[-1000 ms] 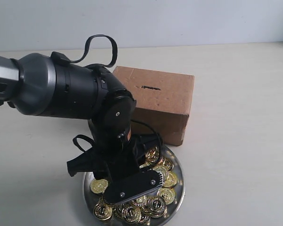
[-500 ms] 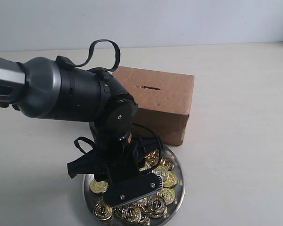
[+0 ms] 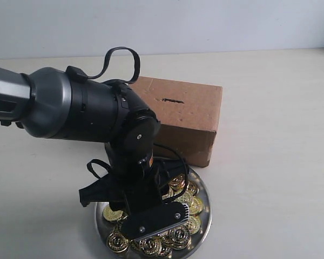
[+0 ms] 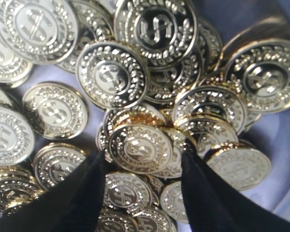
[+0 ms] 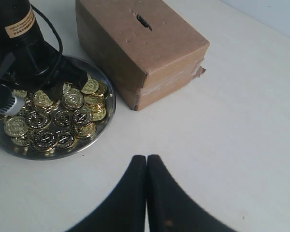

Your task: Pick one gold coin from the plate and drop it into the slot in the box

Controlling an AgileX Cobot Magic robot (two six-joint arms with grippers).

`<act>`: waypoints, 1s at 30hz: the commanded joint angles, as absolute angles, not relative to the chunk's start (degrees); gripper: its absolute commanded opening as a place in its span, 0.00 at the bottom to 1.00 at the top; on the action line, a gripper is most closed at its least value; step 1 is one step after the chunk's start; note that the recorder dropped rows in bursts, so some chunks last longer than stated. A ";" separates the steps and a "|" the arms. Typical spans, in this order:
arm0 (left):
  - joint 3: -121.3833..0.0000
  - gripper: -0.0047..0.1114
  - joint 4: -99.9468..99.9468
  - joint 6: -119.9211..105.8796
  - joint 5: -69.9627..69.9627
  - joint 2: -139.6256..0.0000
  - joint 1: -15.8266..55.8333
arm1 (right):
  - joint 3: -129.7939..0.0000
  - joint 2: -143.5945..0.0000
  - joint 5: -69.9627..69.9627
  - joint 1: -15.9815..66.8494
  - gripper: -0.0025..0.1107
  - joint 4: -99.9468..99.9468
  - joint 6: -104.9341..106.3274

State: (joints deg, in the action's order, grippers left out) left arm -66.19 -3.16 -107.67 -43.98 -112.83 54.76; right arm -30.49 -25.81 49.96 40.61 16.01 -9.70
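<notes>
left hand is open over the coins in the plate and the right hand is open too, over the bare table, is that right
Not quite. The right hand is shut, its fingers pressed together over the table, as the right wrist view shows. The rest holds: the left hand is open over the coins in the plate.

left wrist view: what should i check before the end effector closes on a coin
1. Left end effector open, a finger on either side of one gold coin: ok.
2. Only that coin sits between the fingers: cannot tell; others overlap beneath it.
3. Slot on top of the box uncovered: ok.
4. Right end effector shut, apart from the plate and box: ok.
5. Coin gripped: not ok, jaws stand apart.
</notes>
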 commanded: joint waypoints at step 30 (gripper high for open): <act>-66.16 0.47 -3.39 -107.56 -48.91 -112.67 54.91 | -30.16 -25.37 49.03 40.69 0.02 16.40 -9.76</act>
